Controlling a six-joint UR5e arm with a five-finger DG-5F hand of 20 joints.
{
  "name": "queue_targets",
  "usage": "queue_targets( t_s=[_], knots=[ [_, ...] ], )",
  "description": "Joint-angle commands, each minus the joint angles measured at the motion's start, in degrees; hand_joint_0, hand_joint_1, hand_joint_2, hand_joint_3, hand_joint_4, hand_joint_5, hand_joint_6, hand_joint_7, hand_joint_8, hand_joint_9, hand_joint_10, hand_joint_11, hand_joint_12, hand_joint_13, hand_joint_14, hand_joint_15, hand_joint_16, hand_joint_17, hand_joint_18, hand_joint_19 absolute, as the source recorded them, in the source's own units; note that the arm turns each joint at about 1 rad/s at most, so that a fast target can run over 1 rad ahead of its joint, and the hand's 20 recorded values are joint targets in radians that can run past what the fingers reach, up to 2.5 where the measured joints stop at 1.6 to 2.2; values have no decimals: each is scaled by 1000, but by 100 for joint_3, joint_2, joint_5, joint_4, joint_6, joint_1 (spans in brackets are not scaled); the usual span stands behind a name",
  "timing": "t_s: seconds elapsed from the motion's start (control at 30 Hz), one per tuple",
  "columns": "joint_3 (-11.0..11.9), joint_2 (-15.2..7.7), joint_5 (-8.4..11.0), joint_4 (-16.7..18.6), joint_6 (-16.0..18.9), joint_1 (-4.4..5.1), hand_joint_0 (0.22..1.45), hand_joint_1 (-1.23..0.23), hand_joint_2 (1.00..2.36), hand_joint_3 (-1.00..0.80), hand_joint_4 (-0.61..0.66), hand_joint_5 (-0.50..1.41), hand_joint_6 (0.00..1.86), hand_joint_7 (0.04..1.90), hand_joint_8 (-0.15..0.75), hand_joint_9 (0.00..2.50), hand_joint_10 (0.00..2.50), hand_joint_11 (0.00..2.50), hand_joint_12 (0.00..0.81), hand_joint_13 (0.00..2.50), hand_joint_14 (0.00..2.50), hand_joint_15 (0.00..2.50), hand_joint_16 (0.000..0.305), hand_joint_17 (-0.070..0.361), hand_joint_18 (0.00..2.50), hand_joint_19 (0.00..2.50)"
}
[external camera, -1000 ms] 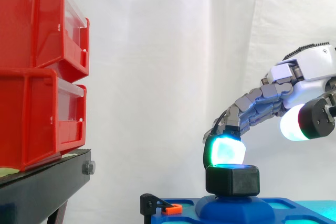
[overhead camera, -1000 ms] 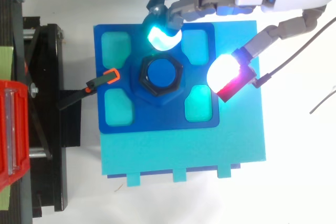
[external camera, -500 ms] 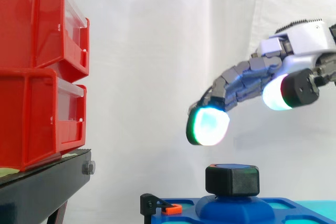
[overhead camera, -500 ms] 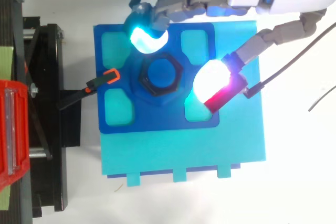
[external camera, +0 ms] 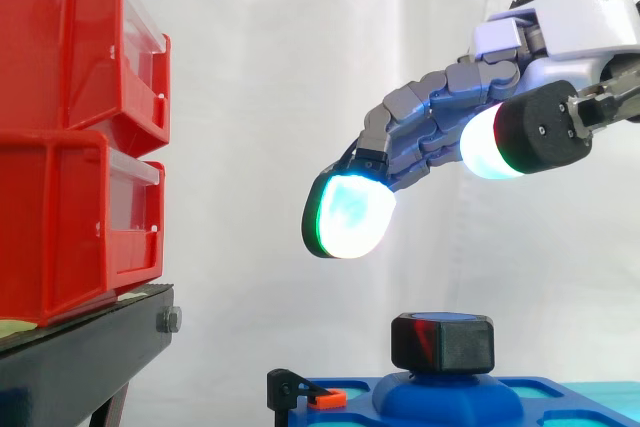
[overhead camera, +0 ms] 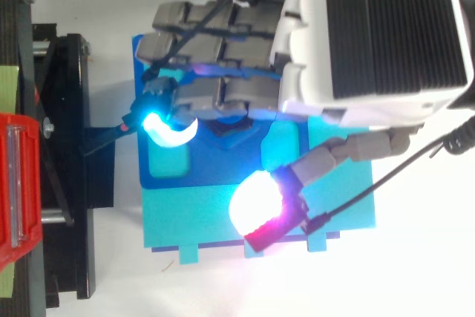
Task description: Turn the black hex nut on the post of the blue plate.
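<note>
Black hex nut (external camera: 443, 343) stands free; robot hand (external camera: 436, 129) has risen higher.

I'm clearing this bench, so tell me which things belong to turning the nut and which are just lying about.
For the job: black hex nut; blue plate under it; the hand, open, above the nut.

Just about: red bins; black stand; orange-tipped clip; white curtain.

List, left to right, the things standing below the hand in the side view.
orange-tipped clamp → black hex nut
</note>
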Motion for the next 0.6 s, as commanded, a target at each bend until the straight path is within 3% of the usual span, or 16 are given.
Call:
queue_targets(
  t_s=[0.0,0.1,0.23,0.57],
  knots=[
    [-4,-16,180,-32,-1,150,487,-398,1000,-500,187,-202,502,771,229,279,0,0,352,121,0,7,53,119,0,60],
    [-4,-68,268,-50,8,212,487,-398,1000,-500,186,-202,502,769,230,280,0,0,352,121,0,6,53,119,0,54],
    [-4,-218,242,-15,52,247,487,-398,1000,-500,185,-201,502,771,230,280,0,0,352,122,0,2,53,119,0,57],
    [-30,-279,251,-15,149,238,487,-398,1000,-500,186,-201,502,771,229,279,0,0,353,121,1,6,53,119,0,58]
  ],
)
